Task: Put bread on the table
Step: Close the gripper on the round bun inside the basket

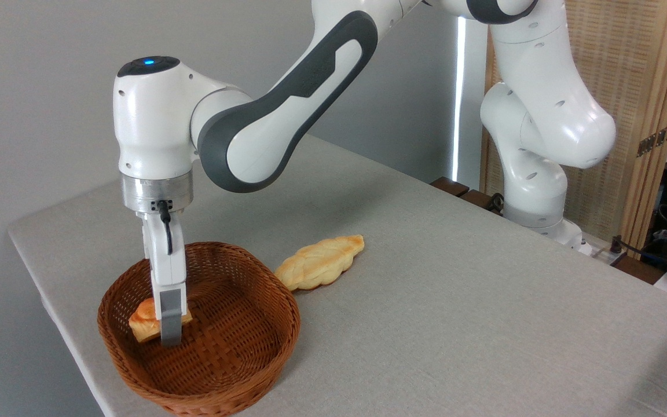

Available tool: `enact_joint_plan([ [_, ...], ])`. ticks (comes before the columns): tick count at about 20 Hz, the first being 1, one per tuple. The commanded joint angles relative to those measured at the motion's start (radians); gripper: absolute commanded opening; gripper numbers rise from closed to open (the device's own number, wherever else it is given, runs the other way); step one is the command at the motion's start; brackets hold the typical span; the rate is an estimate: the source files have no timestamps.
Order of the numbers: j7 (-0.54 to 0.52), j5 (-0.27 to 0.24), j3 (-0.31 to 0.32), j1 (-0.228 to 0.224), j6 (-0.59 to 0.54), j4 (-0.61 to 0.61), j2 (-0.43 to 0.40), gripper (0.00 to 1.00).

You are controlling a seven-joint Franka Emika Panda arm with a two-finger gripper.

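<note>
Orange-golden bread, brown woven wicker basket, pale-yellow braided loaf, light grey-beige table cloth, white-and-grey arm

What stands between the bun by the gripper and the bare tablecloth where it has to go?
Only the basket's wall: the bun lies by the open gripper inside the wicker basket, so it must clear the rim. On the table, the braided loaf lies just beyond.

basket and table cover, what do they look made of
The basket looks like woven wicker or rattan, brown with a slight sheen: interlaced strands show on wall and floor. The table cover looks like matte grey-beige cloth, with a fine weave texture.
</note>
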Motion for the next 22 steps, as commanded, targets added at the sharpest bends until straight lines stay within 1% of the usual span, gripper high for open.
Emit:
enact_joint_plan([
  [1,-0.016,0.001,-0.004,0.003,0.029,-0.004,-0.004,1.0],
  [3,-0.018,-0.001,-0.004,0.003,0.029,-0.004,-0.004,0.99],
  [5,-0.018,-0.001,-0.004,0.003,0.029,-0.004,-0.004,0.85],
  [7,-0.019,-0.001,-0.004,0.003,0.029,-0.004,-0.004,0.61],
  [8,-0.019,-0.001,-0.004,0.002,0.029,-0.004,-0.005,0.51],
  [9,-0.019,-0.001,-0.004,0.002,0.027,-0.004,-0.005,0.45],
  [22,-0.026,-0.001,-0.002,0.003,0.027,-0.004,-0.011,0.42],
])
